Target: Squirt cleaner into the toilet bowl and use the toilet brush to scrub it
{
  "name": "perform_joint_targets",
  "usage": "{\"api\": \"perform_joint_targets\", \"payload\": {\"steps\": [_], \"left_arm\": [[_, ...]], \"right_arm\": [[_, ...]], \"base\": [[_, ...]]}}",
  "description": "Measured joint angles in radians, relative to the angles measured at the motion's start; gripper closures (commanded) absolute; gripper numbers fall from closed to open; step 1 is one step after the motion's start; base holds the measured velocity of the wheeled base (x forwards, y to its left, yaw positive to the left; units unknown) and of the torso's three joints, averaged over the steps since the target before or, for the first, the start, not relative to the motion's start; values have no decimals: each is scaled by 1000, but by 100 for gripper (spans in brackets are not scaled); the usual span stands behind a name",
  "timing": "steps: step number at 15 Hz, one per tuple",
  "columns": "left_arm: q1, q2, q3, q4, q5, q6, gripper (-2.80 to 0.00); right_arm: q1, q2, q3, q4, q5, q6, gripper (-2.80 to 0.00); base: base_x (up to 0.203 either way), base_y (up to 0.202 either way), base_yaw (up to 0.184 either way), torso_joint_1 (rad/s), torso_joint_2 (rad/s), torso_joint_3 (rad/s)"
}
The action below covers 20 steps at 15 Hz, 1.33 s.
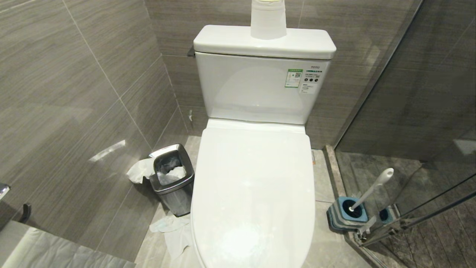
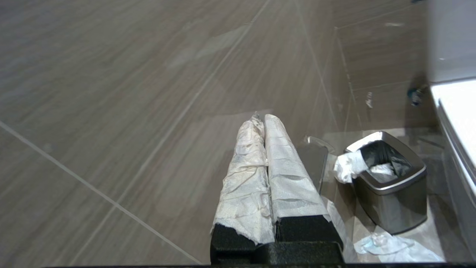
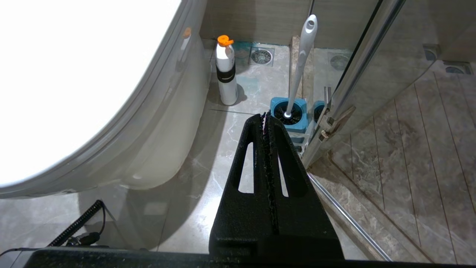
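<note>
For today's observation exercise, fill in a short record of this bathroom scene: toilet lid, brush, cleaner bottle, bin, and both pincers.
toilet bowl: lid down, covering the basin
toilet brush: standing tilted in its blue holder, on the floor by the glass door
cleaner bottle: white with orange cap, upright on the floor beside the toilet
bin: steel, with tissue inside and hanging over its rim
left pincer: shut, empty, fingers wrapped in white
right pincer: shut, empty, above the floor
</note>
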Motion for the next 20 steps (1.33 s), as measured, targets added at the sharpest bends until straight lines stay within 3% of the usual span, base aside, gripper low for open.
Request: {"api": "perform_joint_targets", "payload": {"steps": [7, 10, 13, 16, 20], "left_arm": [[-11, -156, 147, 28, -28, 8, 0], [-15, -196, 220, 25, -42, -53, 0], [-16, -205, 306, 42, -145, -140, 0], [-16, -208, 405, 91, -256, -179, 0], [-16, -208, 508, 6, -288, -232, 0]], "right_arm": [[0, 0, 0, 0, 0, 0, 0], [0, 0, 0, 0, 0, 0, 0], [-1, 0, 0, 0, 0, 0, 0], [-1, 0, 0, 0, 1, 0, 0], [0, 0, 1, 0, 1, 0, 0]], "base": [[0, 0, 0, 0, 0, 0], [0, 0, 0, 0, 0, 0], [0, 0, 0, 0, 0, 0], [0, 0, 0, 0, 0, 0], [0, 0, 0, 0, 0, 0]]}}
